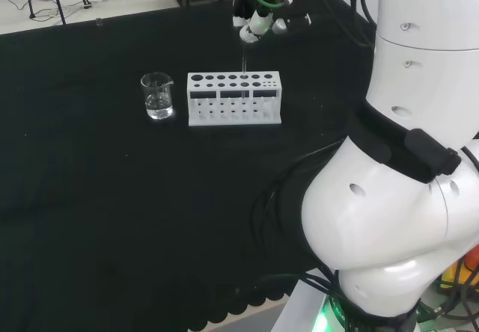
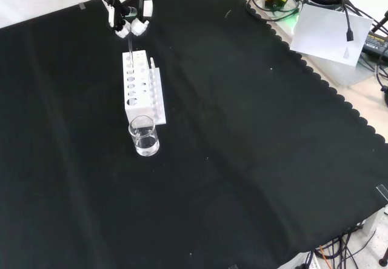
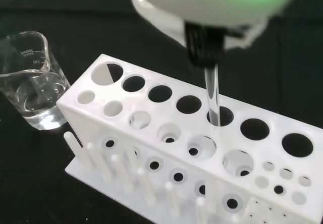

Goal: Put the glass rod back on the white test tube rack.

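On desk point(image 1: 90, 197), head view, left to right: glass beaker point(image 1: 158, 96) with some clear liquid, then white test tube rack point(image 1: 234, 98) just beside it — apart, not touching. Above rack, robot hand point(image 1: 258, 19) pinches top of glass rod point(image 1: 244, 61), fingers curled round it. Rod hangs upright; wrist view shows lower end inside one big hole of back row — depth cannot tell.
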